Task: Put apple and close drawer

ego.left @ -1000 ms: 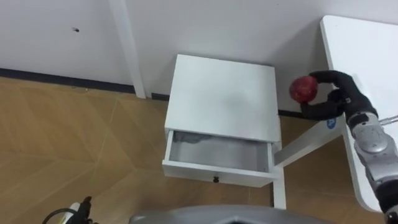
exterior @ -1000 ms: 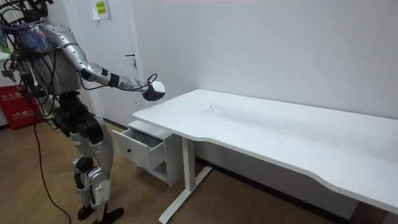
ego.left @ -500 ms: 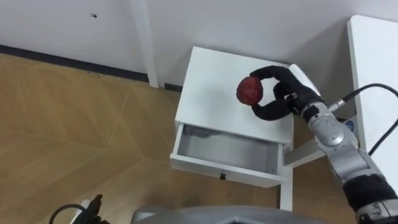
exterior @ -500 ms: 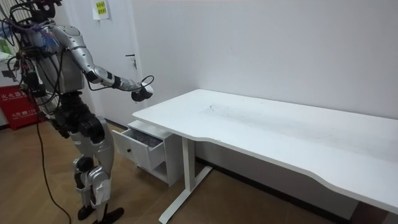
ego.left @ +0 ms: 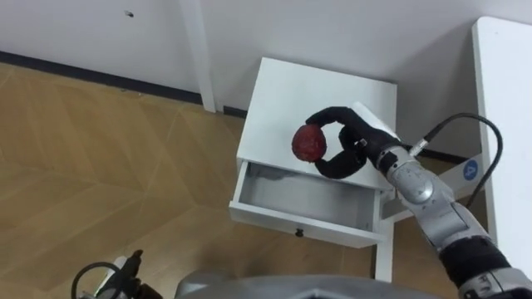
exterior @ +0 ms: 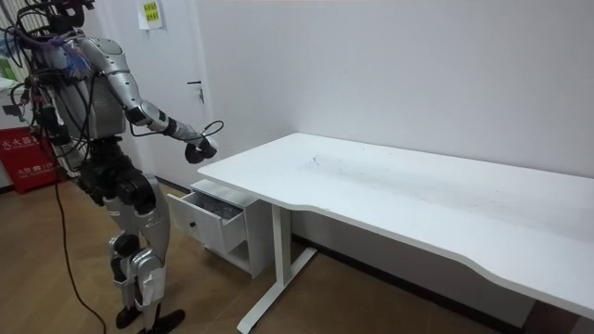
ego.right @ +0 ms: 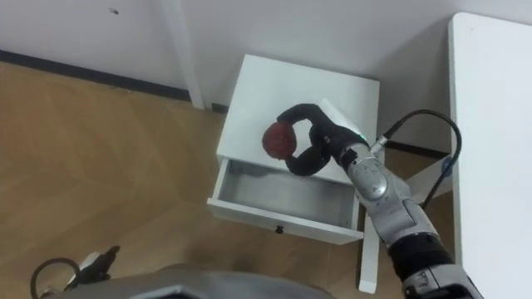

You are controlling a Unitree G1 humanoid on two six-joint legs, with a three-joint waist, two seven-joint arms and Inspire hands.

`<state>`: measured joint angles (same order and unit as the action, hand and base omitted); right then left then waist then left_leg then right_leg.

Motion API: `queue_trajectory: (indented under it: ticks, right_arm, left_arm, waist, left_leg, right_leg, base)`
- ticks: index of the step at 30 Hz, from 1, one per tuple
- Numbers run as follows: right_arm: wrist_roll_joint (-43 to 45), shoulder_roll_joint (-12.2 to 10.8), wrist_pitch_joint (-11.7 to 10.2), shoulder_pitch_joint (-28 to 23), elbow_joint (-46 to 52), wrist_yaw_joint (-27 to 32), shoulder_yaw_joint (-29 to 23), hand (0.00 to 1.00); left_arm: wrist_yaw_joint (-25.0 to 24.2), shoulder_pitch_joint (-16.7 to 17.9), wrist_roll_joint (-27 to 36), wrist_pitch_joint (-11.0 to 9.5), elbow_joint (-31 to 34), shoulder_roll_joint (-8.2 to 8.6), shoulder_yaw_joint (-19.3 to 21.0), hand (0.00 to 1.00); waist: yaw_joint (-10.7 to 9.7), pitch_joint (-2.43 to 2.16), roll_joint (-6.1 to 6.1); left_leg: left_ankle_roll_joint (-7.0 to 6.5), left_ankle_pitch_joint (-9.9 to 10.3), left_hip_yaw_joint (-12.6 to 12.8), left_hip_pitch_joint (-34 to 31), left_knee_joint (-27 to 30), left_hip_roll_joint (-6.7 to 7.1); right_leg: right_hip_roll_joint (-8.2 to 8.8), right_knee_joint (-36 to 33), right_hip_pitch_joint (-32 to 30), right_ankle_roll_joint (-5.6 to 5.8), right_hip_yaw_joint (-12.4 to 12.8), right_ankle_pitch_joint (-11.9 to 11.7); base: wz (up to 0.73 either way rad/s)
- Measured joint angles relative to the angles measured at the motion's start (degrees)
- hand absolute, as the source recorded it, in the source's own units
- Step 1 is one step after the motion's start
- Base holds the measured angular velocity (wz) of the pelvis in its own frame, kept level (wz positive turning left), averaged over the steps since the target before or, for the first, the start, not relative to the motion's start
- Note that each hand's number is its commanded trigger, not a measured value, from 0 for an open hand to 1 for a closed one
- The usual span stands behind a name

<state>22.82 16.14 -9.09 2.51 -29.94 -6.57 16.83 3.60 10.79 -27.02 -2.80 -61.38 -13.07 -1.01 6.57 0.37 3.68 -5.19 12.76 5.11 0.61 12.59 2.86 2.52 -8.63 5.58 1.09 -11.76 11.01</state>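
— Where is the apple (ego.left: 308,141) held?
— It is clasped by the curled fingers and thumb of the right hand (ego.left: 347,152), raised above the front part of the cabinet top (ego.left: 320,91). The open drawer (ego.left: 303,203) lies below it, nearer the robot.
— What is hard to make out?
— Part of the cabinet top is covered by the wrist. The left hand (ego.left: 131,267) is glimpsed at the lower left, and it is open.
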Motion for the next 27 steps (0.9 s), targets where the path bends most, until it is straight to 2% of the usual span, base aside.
queue_trajectory:
  ticks: [3,4,5,6,11,27]
  right_arm:
    - [0.01,-0.41,0.49,-0.6,-1.37,-0.47,0.03,1.0]
    - [0.03,-0.4,0.5,-0.77,-1.39,-0.52,0.03,0.77]
    - [0.03,-0.4,0.5,-0.8,-1.39,-0.53,0.03,0.64]
    - [0.02,-0.39,0.5,-0.82,-1.39,-0.53,0.02,0.0]
    - [0.04,-0.39,0.5,-0.81,-1.38,-0.53,0.02,0.0]
    - [0.19,-0.37,0.41,-1.91,-1.4,0.2,-0.01,0.0]
  left_arm:
    - [0.0,-0.18,-0.01,0.01,0.06,0.02,-0.84,0.0]
    - [0.01,-0.17,-0.02,0.01,0.05,0.02,-1.08,0.0]
    - [0.01,-0.17,-0.01,0.01,0.05,0.02,-1.24,0.0]
    - [0.01,-0.19,-0.01,0.01,0.04,0.04,-1.59,0.0]
    - [0.01,-0.23,-0.03,0.01,0.12,0.15,-1.98,0.0]
    - [1.24,0.08,0.38,0.0,0.74,0.72,-2.52,0.0]
  waist:
    - [0.0,0.06,-0.07]
    - [0.0,0.07,-0.1]
    - [-0.04,0.08,-0.12]
    - [-0.1,0.11,-0.16]
    - [-0.16,0.2,-0.35]
    - [-0.16,0.06,-0.52]
  left_leg:
    - [0.0,0.0,-0.04,-0.77,0.27,0.04]
    - [0.0,0.0,-0.04,-1.06,0.49,0.04]
    - [0.0,0.0,-0.04,-1.16,0.58,0.03]
    - [0.0,0.0,-0.04,-1.18,0.6,0.02]
    - [0.0,0.0,-0.04,-1.22,0.6,0.0]
    - [0.0,0.0,-0.04,-1.19,0.37,0.0]
  right_leg:
    - [0.03,-0.04,-0.69,0.0,0.0,0.0]
    - [0.04,-0.05,-0.89,0.0,0.04,0.0]
    - [0.03,-0.04,-0.95,0.0,0.04,0.0]
    - [0.03,-0.04,-0.97,0.0,0.04,0.0]
    - [-0.07,-0.05,-1.0,0.0,0.04,0.0]
    - [0.01,0.0,-1.55,-0.02,0.54,-0.01]
  base:
    - [0.0]
    - [0.0]
    - [0.0]
    - [0.0]
    - [0.0]
    - [0.0]
